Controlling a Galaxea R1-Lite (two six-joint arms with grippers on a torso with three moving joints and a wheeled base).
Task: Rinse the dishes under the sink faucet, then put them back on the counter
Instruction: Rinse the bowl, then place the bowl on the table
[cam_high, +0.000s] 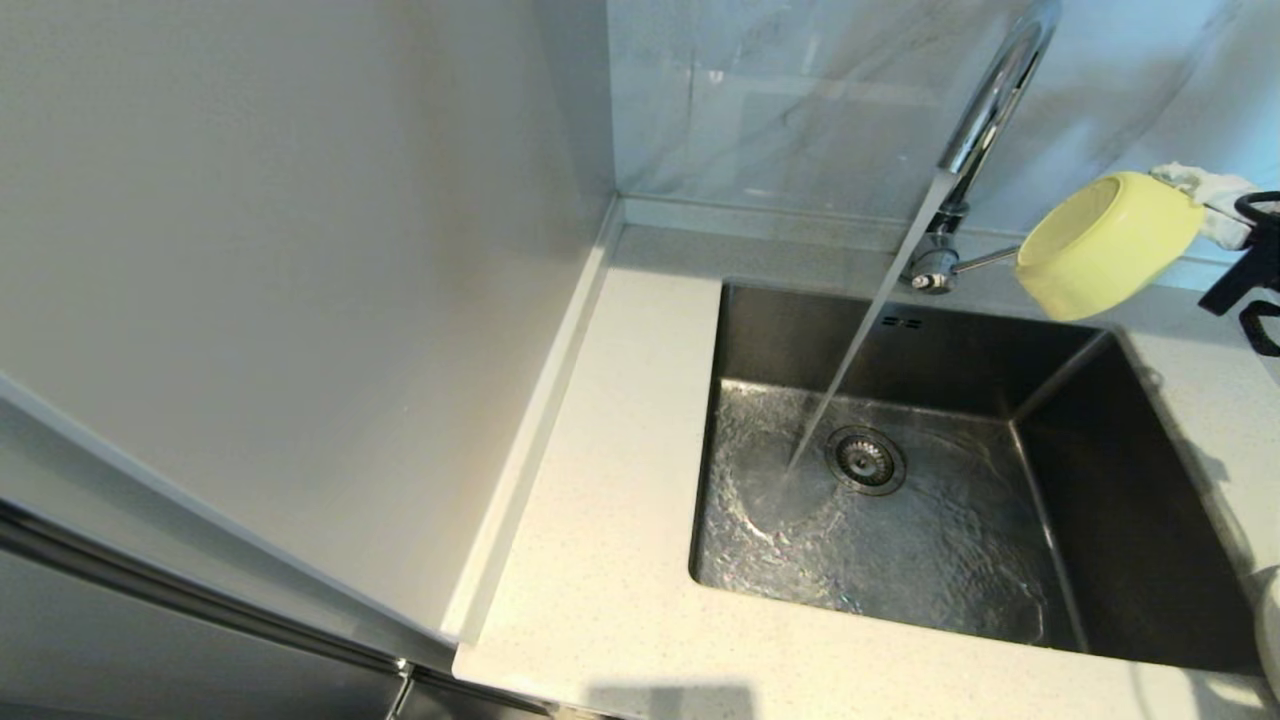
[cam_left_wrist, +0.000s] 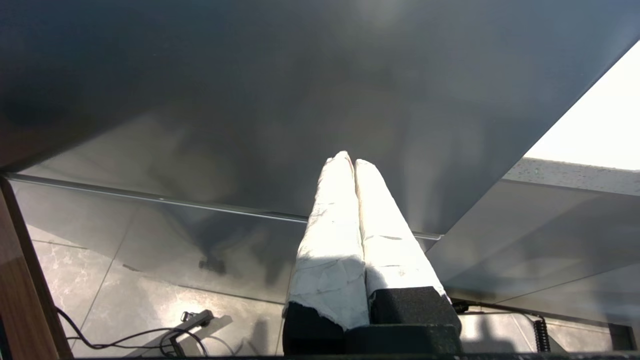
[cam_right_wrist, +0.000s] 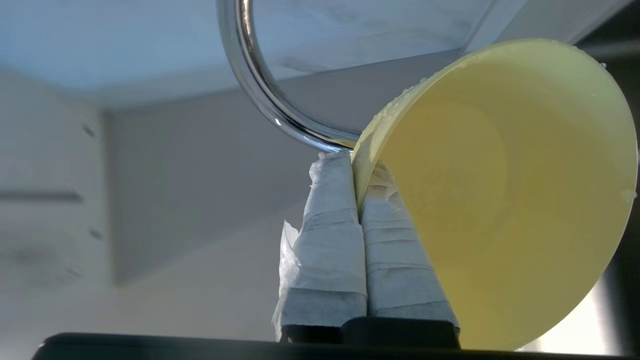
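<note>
One small pale-yellow round bowl (cam_high: 1108, 243) hangs tipped on its side above the steel sink's (cam_high: 900, 520) far right corner — the right gripper (cam_right_wrist: 357, 195) jaws pinch its rim. Water streams from the chrome gooseneck faucet (cam_high: 985, 110). Left gripper (cam_left_wrist: 350, 165) jaws pressed together, parked low.

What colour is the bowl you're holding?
Pale yellow bowl, held by the right gripper; clearest in right wrist view.

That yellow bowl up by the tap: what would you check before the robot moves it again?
1. Grip: right gripper pinches the bowl rim, jaws shut on it: ok.
2. Water: faucet running into the sink: ok.
3. Bowl under the stream: not ok, it hangs to one side.
4. Bowl clear of the faucet lever: cannot tell.
5. Left gripper out of the way, jaws shut, empty: ok.
</note>
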